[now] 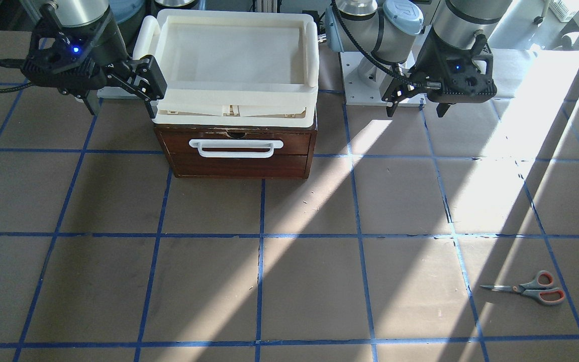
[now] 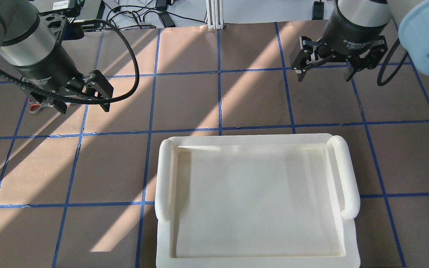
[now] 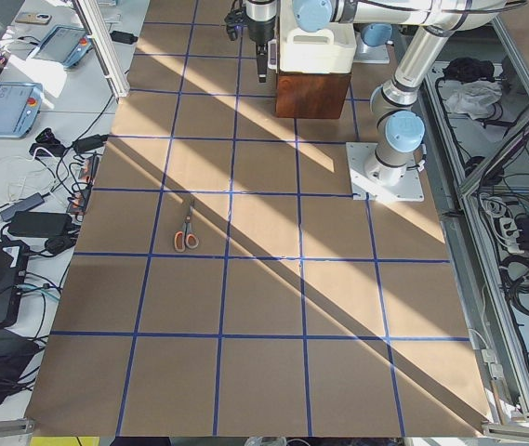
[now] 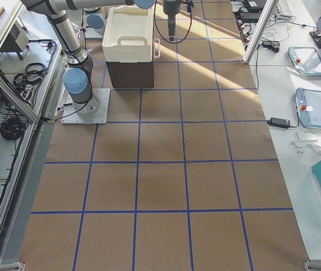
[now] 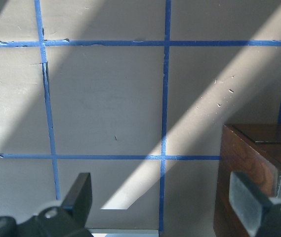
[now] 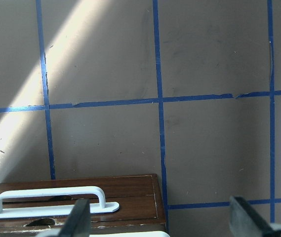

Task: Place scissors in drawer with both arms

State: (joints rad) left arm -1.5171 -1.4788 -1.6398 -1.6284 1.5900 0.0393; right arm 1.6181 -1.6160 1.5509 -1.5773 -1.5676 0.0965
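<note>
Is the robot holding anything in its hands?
No, nothing. The left hand and the right hand are both open and empty, and the scissors lie alone on the table.

The left arm enters at the upper left of the overhead view, wrist pointing downward. The left claw hangs below it with its two black fingers spread wide and nothing between them. The right arm comes in at the upper right, wrist also pointing down, and the right claw is spread just as wide and empty. In the front-facing view the sides swap: left claw at upper right, right claw at upper left. A small blue light glows on each wrist housing.
</note>
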